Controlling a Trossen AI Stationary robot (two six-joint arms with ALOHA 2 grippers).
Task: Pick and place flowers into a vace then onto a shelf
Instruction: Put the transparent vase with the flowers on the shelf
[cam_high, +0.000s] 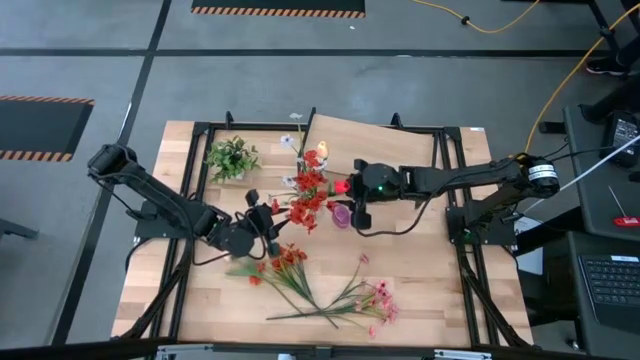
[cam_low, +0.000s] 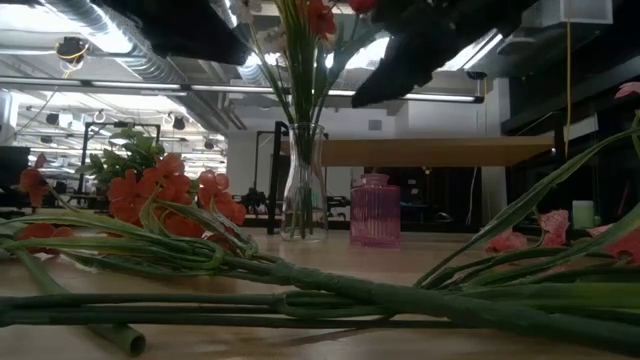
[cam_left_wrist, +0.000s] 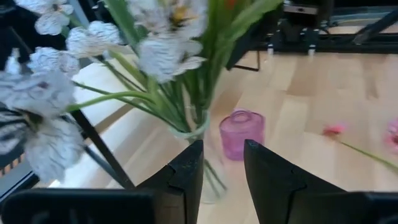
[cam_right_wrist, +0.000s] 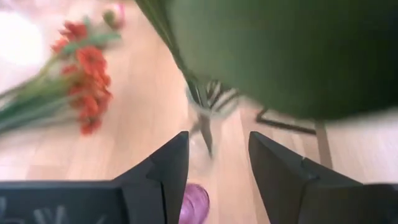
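Observation:
A clear glass vase stands upright on the table with several red and white flowers in it. More loose flowers with red and pink blooms lie flat near the table's near edge. The light-wood shelf stands beyond the vase. My left gripper is open and hovers just left of the vase, above the table. My right gripper is open and raised on the vase's right side, over a small pink bottle. A blurred green leaf fills much of the right wrist view.
The small pink ribbed bottle stands right beside the glass vase. A green leafy tuft sits at the far left of the table. Pink-bloomed stems lie near the right front. Black frame rails run along both sides.

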